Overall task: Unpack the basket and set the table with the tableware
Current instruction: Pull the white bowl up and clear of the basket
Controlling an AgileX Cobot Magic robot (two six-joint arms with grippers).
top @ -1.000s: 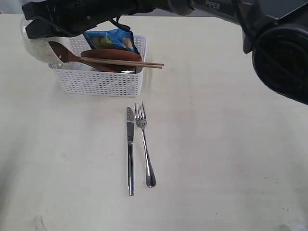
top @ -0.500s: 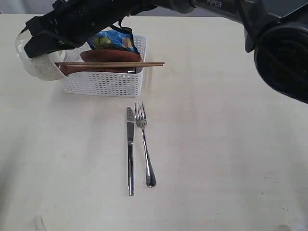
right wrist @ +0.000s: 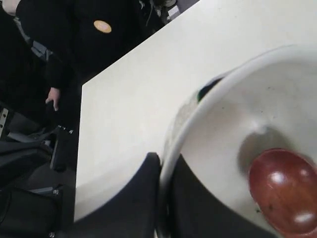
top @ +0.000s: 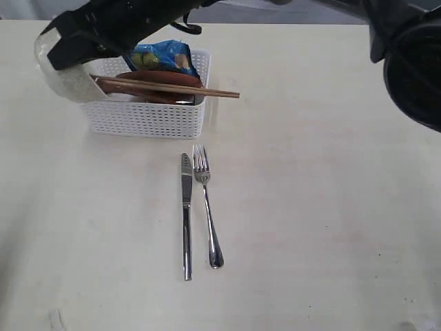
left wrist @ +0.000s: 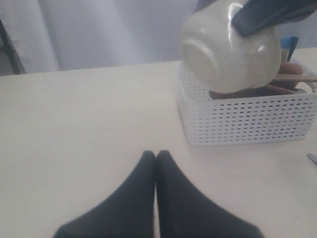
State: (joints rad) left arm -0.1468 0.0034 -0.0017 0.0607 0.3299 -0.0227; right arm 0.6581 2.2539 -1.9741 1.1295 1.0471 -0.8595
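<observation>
My right gripper (right wrist: 166,163) reaches across to the left and is shut on the rim of the off-white bowl (top: 64,74), which it holds tilted in the air at the left end of the white basket (top: 148,118). A dark red-brown spoon (right wrist: 282,191) rests with its head inside the bowl (right wrist: 233,114). Wooden chopsticks (top: 172,88) lie across the basket's rim over a brown plate (top: 162,76). A steel knife (top: 186,214) and fork (top: 207,207) lie side by side on the table (top: 317,179) in front of the basket. My left gripper (left wrist: 155,154) is shut and empty, well above the table, short of the basket (left wrist: 247,121).
A blue snack packet (top: 158,55) stands at the back of the basket. The right arm's dark body (top: 406,48) fills the upper right of the exterior view. Beyond the table's far edge in the right wrist view are dark equipment and cables (right wrist: 34,144).
The right gripper has shifted and tipped the bowl at the basket's left end, down to the left and then back up. The spoon's head no longer shows outside. Knife and fork lie unmoved.
</observation>
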